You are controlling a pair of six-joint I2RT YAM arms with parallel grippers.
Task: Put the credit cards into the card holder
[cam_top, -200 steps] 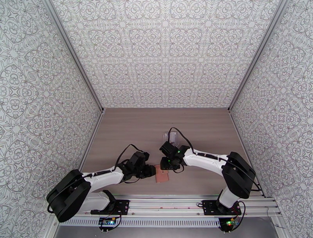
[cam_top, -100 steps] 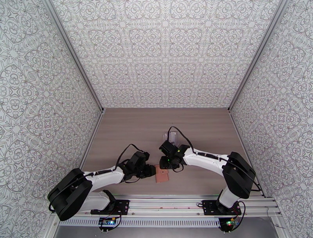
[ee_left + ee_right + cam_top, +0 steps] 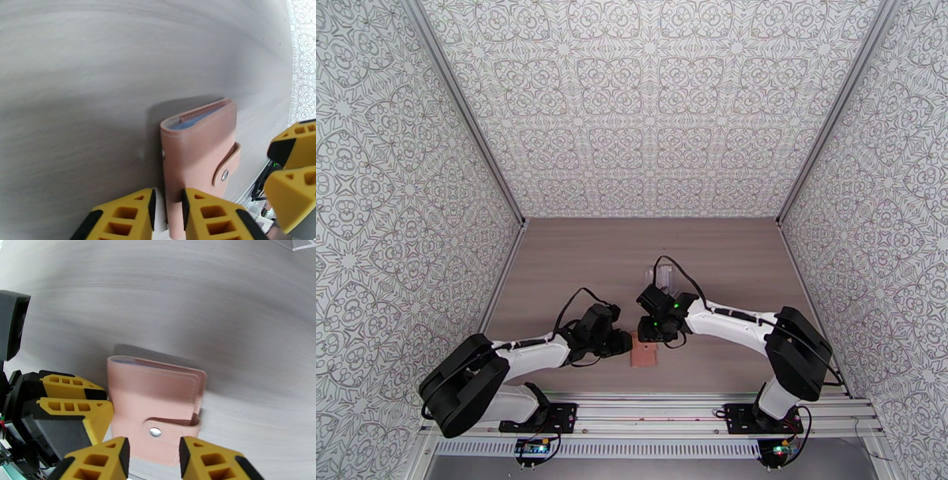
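Compared with a second ago, the left arm's dark shoulder housing is being swung toward 3 o'clock in the overhead view. The card holder (image 3: 197, 154) is being left on the same spot of the table (image 3: 79, 79), near its front edge. The holder is being seen folded flat, with its snap tab (image 3: 170, 428) wrapped over one edge and a blue-grey lining showing at the open end. The left gripper (image 3: 168, 215) is being held at the holder's 9 o'clock edge, its fingers kept a narrow gap apart and their tips set against that edge. The right gripper (image 3: 153, 456) is being held just over the holder at about 12 o'clock, its fingers only partly open, the tab just ahead of the gap. A clear plastic pouch (image 3: 662, 276) is being left farther off at 12 o'clock.
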